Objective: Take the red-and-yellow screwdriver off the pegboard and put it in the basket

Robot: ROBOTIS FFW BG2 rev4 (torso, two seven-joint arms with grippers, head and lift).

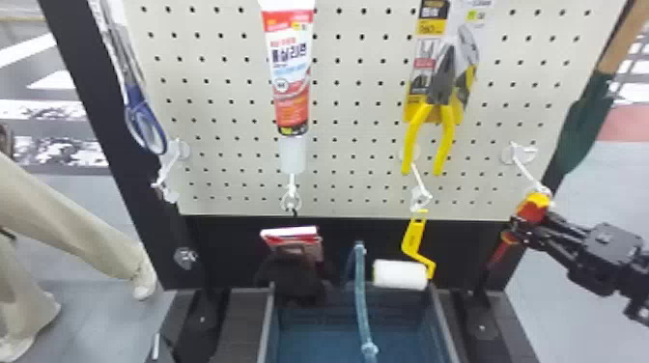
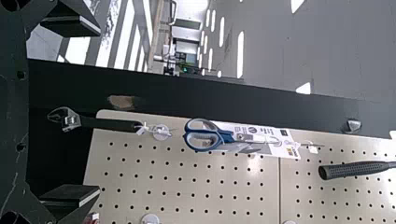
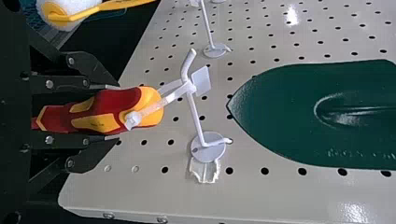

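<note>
Holds the chunky-handled red-and-yellow screwdriver (image 1: 532, 206) in the black right gripper (image 1: 529, 219), with both flat fingers closed against opposite sides of the handle, at the lower right corner of the cream perforated metal pegboard (image 1: 338, 96). In the right wrist view, shows a pale plastic strap (image 3: 149, 108) at the handle's end, running to the tip of a thin white metal hook (image 3: 197, 119) on the board. Keeps the screwdriver outside the rectangular dark-blue basket (image 1: 309, 340), above it and off to its right. Has the black left gripper (image 2: 99, 111) wide apart and empty, near the board's left edge, close to a black-handled steel adjustable wrench (image 2: 107, 123) and blue-handled metal scissors (image 2: 205, 135). Across the board in the head view, has a red-and-white plastic tube (image 1: 289, 72) left of centre, yellow-handled dark metal pliers (image 1: 446, 120) farther right, and a green metal trowel (image 1: 584, 125) with a wooden handle at the right edge. Below the pliers, near the basket's far end, has a white fluffy roller (image 1: 401, 274) on a yellow plastic handle
</note>
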